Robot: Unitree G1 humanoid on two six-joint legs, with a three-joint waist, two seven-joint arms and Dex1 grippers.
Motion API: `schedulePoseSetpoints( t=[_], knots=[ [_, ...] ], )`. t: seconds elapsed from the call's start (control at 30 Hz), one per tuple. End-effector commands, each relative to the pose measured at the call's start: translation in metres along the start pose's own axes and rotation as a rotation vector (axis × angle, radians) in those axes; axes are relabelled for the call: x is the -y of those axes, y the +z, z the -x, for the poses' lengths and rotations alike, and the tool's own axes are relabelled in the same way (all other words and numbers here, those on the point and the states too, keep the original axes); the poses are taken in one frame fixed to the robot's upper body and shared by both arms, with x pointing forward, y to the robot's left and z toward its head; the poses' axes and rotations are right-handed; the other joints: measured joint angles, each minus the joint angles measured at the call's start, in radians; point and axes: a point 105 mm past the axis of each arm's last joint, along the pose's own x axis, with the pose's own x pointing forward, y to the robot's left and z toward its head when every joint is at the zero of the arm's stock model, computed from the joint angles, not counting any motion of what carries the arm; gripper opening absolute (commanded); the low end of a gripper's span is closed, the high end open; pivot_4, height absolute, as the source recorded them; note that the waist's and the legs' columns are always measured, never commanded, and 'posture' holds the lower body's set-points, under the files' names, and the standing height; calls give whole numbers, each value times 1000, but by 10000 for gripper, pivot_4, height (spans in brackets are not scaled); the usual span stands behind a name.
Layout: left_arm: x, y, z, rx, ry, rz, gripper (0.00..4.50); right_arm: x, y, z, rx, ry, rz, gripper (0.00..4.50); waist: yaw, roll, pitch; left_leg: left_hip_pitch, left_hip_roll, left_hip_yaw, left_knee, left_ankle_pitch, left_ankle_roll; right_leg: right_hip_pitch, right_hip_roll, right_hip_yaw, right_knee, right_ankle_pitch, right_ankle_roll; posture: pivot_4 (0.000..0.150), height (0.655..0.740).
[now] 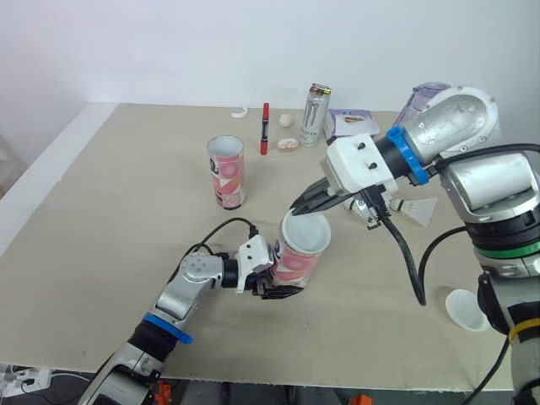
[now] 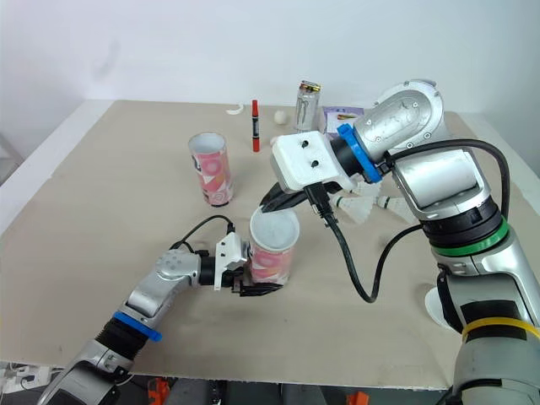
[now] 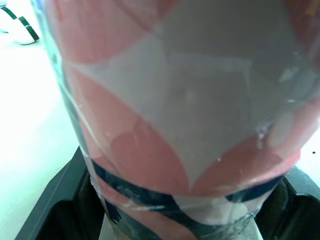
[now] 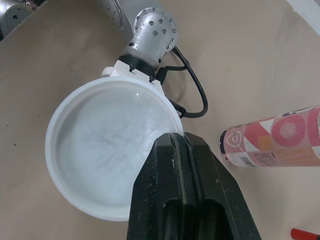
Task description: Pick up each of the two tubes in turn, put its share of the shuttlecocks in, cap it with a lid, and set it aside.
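The right gripper (image 4: 179, 145) has its two black fingers pressed together on the rim of a white lid (image 4: 107, 150), pinching it at one edge. The lid bears no writing. It sits level over the mouth of the tube (image 1: 297, 266); I cannot tell whether it is pushed fully home.

The left gripper (image 1: 281, 288) is clamped on that tube near its base, a black finger on each side as the left wrist view shows, and the tube stands nearly upright on the table (image 1: 126, 211), towards the near edge and a little right of centre. Its wrap is pink and white with a dark band low down; no words can be read on it.

The second tube (image 1: 226, 173) stands upright and uncapped further back and to the left, well apart from both grippers. In the right wrist view its wrap shows a small shield-shaped emblem and a barcode patch near one end, with printing too small to read.

A shuttlecock (image 1: 419, 208) lies on the table beside the right arm. A second lid (image 1: 464, 308) rests near the front right edge. At the back stand a silver can (image 1: 315, 114) with a claw-like mark, lettering unreadable, a purple packet (image 1: 350, 124) just right of it, and a red marker (image 1: 264, 128) to its left
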Motion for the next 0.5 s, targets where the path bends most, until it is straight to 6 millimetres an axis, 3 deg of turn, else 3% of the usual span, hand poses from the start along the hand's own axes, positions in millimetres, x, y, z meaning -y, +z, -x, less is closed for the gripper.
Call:
schedulePoseSetpoints(
  t=[0.03,0.5],
  knots=[
    [-2,-19,8,-73,38,53,34488,-3,0,1,-19,32,33,563,0,0,0,0,0,0,0,0,0,0,0,0,0,0,0,1500,7400],
    [-3,-19,8,-69,49,56,34488,-8,-4,-10,-25,63,64,563,0,0,0,0,0,0,0,0,0,0,0,0,0,0,-1,1500,7400]
  ],
)
